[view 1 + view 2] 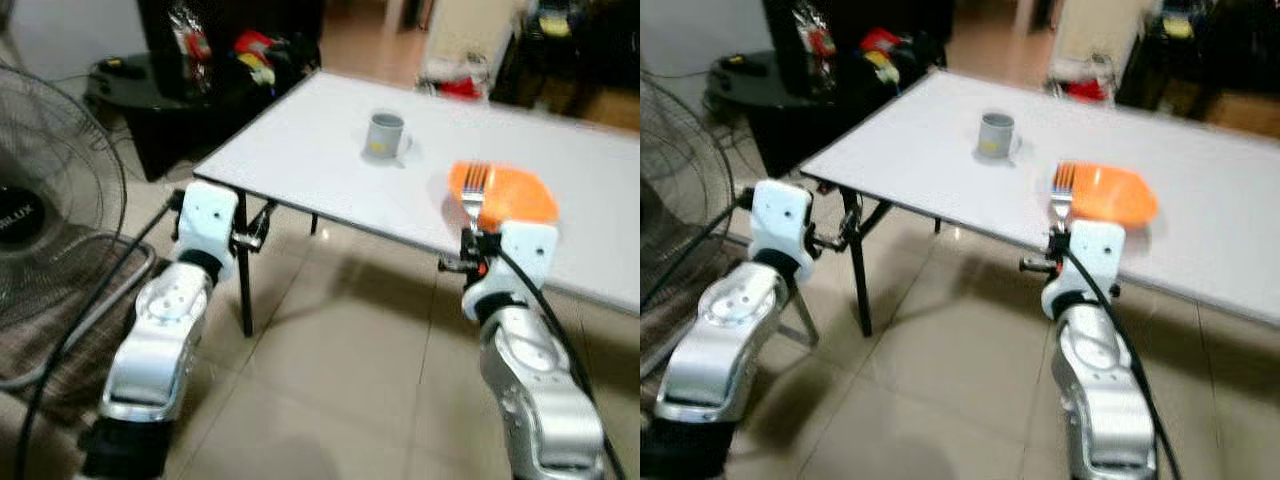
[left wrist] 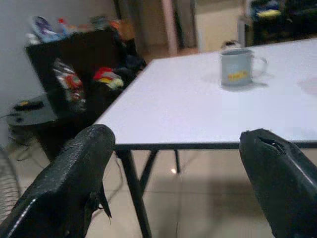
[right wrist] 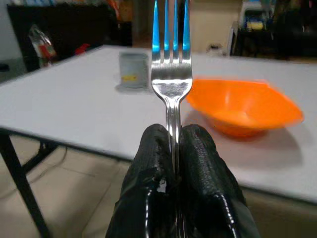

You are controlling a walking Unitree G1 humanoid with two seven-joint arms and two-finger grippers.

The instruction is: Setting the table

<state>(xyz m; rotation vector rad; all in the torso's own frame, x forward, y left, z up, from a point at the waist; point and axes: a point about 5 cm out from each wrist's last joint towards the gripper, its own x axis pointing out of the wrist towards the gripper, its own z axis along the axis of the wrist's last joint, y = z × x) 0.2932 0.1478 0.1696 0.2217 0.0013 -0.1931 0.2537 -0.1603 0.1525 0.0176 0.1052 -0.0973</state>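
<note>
White worktop (image 1: pixel 320 130) ahead, spanning from 10 to 2 o'clock, black folding legs beneath its near corner. Grey mug (image 1: pixel 385 135) with a yellow mark near 12 o'clock on the worktop, handle to its right. Orange bowl (image 1: pixel 512 192) at about 1 o'clock, close to the worktop's near edge, well apart from the mug.

Right tool (image 3: pixel 176 148) raised just short of the near edge, fingers (image 3: pixel 203 168) pressed together and clamped on the handle of a metal fork (image 3: pixel 171 64). Fork upright, tines pointing up, seen in front of the bowl's left rim in the head views; not touching the worktop. Mug at 11 o'clock of the fork, bowl at 1 o'clock, in the right wrist view.

Left tool (image 2: pixel 178 158) held at about 10 o'clock beside the worktop's near corner, above its height, fingers (image 2: pixel 74 173) spread wide apart and holding nothing. Mug standing far across the worktop between the two fingers in the left wrist view.

Standing fan (image 1: pixel 50 200) at 9 o'clock on the floor. Dark shelf unit (image 1: pixel 230 50) with red and yellow clutter at 11 o'clock beyond the worktop. Beige tiled floor (image 1: pixel 340 380) beneath both arms.
</note>
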